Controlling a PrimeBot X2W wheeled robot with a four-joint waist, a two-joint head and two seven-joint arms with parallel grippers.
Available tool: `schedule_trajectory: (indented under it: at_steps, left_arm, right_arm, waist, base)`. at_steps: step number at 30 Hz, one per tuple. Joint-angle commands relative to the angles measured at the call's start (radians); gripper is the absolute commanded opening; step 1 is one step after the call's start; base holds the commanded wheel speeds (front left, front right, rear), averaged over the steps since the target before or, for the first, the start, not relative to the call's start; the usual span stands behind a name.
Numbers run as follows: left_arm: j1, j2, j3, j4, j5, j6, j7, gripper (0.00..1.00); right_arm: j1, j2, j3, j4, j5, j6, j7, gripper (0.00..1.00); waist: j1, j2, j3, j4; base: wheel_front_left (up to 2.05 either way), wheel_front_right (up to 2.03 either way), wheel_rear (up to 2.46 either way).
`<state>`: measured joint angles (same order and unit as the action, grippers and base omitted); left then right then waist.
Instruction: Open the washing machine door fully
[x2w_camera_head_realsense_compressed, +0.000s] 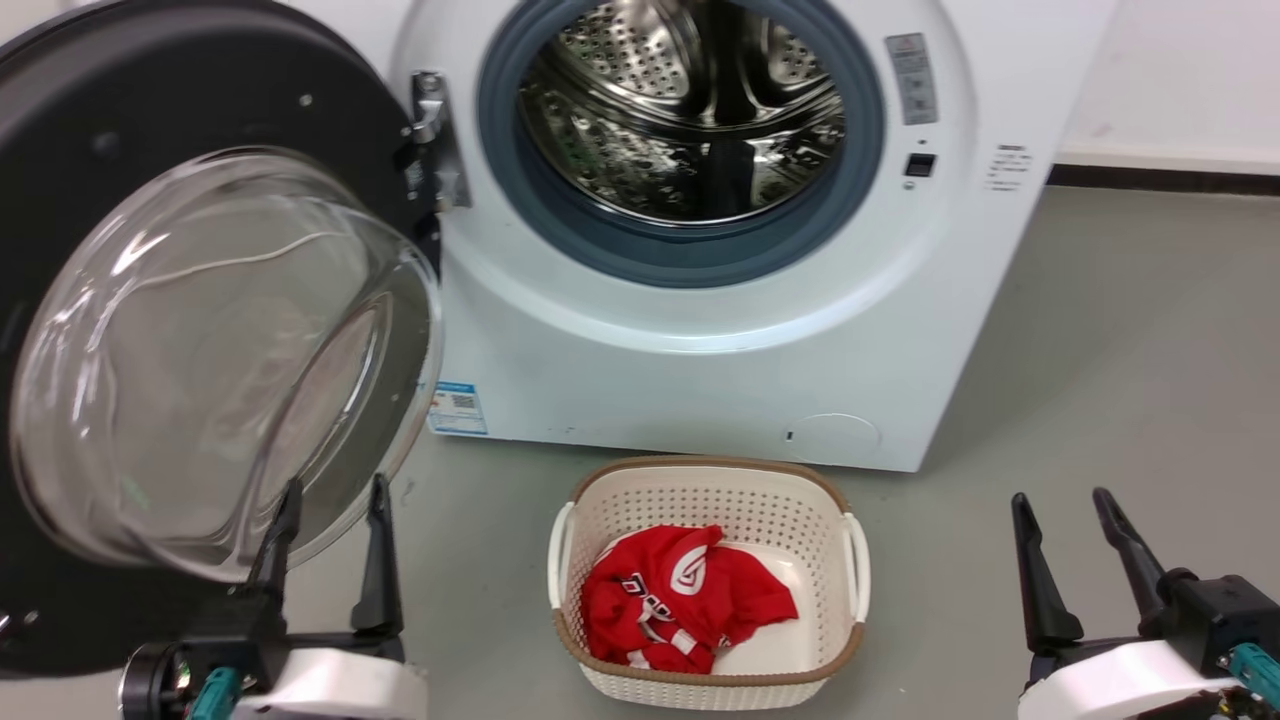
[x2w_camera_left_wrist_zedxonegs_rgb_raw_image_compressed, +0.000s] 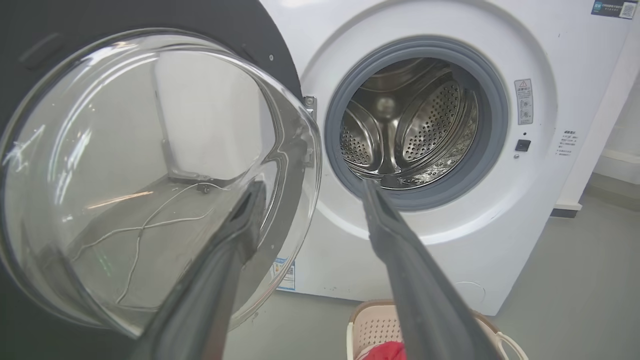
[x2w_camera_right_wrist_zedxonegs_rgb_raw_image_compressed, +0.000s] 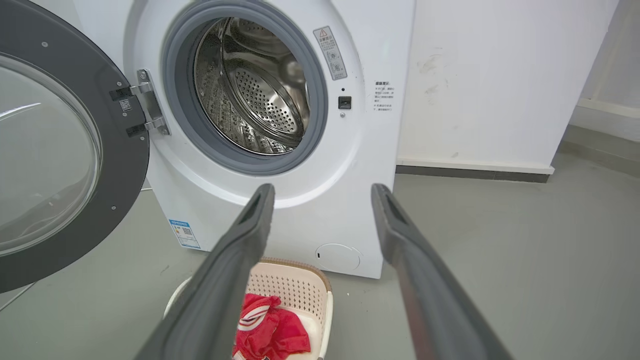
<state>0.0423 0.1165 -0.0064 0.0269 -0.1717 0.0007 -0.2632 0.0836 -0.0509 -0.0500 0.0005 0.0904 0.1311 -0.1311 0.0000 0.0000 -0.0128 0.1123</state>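
We count one washing machine door (x2w_camera_head_realsense_compressed: 220, 350). It stands wide open on its single metal hinge (x2w_camera_head_realsense_compressed: 432, 140), directly ahead of our left gripper (x2w_camera_head_realsense_compressed: 335, 490), with the clear glass bowl bulging toward us inside the black inner rim. One washing machine (x2w_camera_head_realsense_compressed: 700, 350) stands beyond both grippers, ahead and to the right of the left one. Its mouth shows a grey rubber ring (x2w_camera_head_realsense_compressed: 700, 262) around a perforated steel drum (x2w_camera_head_realsense_compressed: 690, 100). One blue label sticker (x2w_camera_head_realsense_compressed: 458, 408) sits low on its front, just past the left gripper's tips, and one round white filter cap (x2w_camera_head_realsense_compressed: 830, 438) sits low toward the right gripper's side.

On the floor (x2w_camera_head_realsense_compressed: 1100, 350) between our two grippers stands one pale perforated basket (x2w_camera_head_realsense_compressed: 600, 480) holding one red garment (x2w_camera_head_realsense_compressed: 680, 600), directly before the machine.

The left gripper's two fingers are spread apart and clamp nothing. The bowl's edge shows in the gap, and we cannot tell whether a finger touches it. The right gripper (x2w_camera_head_realsense_compressed: 1060, 500), well to the right of the basket, is likewise spread and holds nothing.
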Motion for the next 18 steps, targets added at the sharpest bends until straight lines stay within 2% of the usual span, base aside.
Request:
schedule_trajectory:
  at_steps: [1,8,18]
  left_arm:
    - [-0.021,-0.004,-0.009,0.006,0.012,-0.005,-0.002,1.0]
    - [-0.048,-0.01,-0.021,0.034,0.035,-0.02,-0.002,1.0]
    - [-0.036,-0.011,-0.013,0.051,0.054,-0.024,-0.002,1.0]
  right_arm:
    - [-0.004,0.002,-0.007,-0.007,-0.01,-0.001,0.003,1.0]
    - [0.003,0.002,-0.019,-0.016,-0.022,-0.001,0.006,1.0]
    - [-0.004,0.002,-0.021,-0.006,-0.018,-0.001,0.002,1.0]
  waist:
    - [0.0,0.0,-0.002,-0.026]
    - [0.0,0.0,-0.002,-0.082]
    - [0.0,0.0,-0.003,-0.095]
  base:
    - [0.0,0.0,0.0]
    - [0.0,0.0,0.0]
    - [0.0,0.0,0.0]
